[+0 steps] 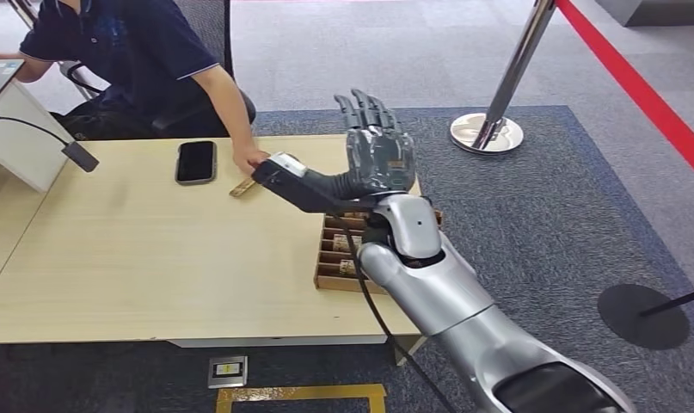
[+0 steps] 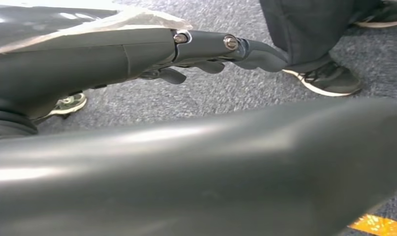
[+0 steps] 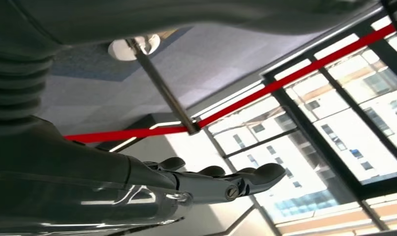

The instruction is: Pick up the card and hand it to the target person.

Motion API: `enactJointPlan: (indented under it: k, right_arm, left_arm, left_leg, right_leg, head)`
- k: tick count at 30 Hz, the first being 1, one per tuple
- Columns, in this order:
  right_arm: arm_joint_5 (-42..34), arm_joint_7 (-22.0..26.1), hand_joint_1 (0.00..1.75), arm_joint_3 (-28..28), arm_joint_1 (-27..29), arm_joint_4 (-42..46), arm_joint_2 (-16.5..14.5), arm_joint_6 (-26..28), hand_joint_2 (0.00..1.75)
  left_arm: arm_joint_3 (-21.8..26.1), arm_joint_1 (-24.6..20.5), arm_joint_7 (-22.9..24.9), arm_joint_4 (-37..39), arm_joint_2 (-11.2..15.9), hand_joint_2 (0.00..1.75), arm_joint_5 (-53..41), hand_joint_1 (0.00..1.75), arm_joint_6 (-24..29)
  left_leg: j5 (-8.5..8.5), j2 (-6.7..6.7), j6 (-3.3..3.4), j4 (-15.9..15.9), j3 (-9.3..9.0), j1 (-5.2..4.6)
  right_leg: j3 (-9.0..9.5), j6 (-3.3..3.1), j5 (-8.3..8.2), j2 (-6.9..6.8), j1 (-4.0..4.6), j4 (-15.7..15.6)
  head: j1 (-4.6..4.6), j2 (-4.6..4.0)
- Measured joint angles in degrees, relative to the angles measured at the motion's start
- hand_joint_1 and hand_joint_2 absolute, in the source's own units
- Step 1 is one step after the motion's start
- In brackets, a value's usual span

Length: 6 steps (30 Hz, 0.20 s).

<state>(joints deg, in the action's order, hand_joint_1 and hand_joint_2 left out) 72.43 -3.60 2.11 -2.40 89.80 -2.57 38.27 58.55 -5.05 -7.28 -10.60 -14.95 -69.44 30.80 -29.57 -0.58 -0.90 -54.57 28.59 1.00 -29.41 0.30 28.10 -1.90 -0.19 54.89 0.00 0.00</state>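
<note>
A small tan card (image 1: 242, 187) lies on the light wooden table (image 1: 137, 258), and the fingertips of a seated person's hand (image 1: 250, 160) are on it. My right hand (image 1: 373, 151) is raised just right of that hand, its fingers spread and pointing up. Its black wrist camera reaches left, close beside the person's fingers and the card. The right hand (image 3: 211, 179) holds nothing in the right wrist view either. My left hand (image 2: 201, 54) hangs over grey carpet with its fingers loosely extended and nothing in them.
A cardboard box (image 1: 336, 258) with slotted rows sits at the table's right edge under my right forearm. A black phone (image 1: 196, 162) lies left of the card. A microphone (image 1: 81, 157) and white screen (image 1: 12, 129) stand far left. A stanchion base (image 1: 488, 131) and red belt (image 1: 644, 86) are right.
</note>
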Motion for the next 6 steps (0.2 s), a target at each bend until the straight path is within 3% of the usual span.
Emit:
enactJointPlan:
  k: [2, 3, 4, 6]
  right_arm:
    - [-12.09, 14.26, 0.0, 21.18, 10.89, 13.22, -7.19, 1.73, 0.0]
    - [-19.25, 21.47, 0.0, 28.97, 13.7, 15.94, -10.3, 1.73, 0.0]
    - [-24.94, 26.65, 0.0, 34.43, 15.15, 17.09, -12.4, 1.73, 0.0]
    - [-29.16, 28.92, 0.0, 37.46, 16.4, 17.55, -13.14, 1.73, 0.0]
  left_arm:
    - [0.49, 0.11, -0.8, 0.01, -0.23, 0.0, 0.72, 0.0, -0.59]
    - [0.64, 0.15, -1.09, 0.02, -0.31, 0.0, 0.92, 0.0, -0.83]
    - [0.75, 0.17, -1.29, 0.04, -0.36, 0.0, 1.08, 0.0, -1.02]
    - [0.78, 0.19, -1.5, 0.04, -0.41, 0.0, 1.12, 0.0, -1.23]
  left_leg:
    - [-0.11, -0.24, 0.07, -0.01, -0.13, 0.02]
    - [-0.19, -0.27, 0.11, -0.08, -0.18, 0.01]
    - [-0.31, -0.29, 0.17, -0.16, -0.2, -0.02]
    - [-0.48, -0.38, 0.29, -0.25, -0.28, -0.11]
  right_leg:
    - [0.2, 0.04, 0.13, -0.21, 0.02, -0.12]
    - [0.23, 0.09, 0.22, -0.21, 0.02, -0.1]
    - [0.24, 0.15, 0.32, -0.22, -0.02, -0.03]
    - [0.36, 0.27, 0.49, -0.27, -0.09, 0.03]
  head:
    - [0.0, 0.0]
    - [0.0, 0.0]
    - [0.0, 0.0]
    - [0.0, 0.0]
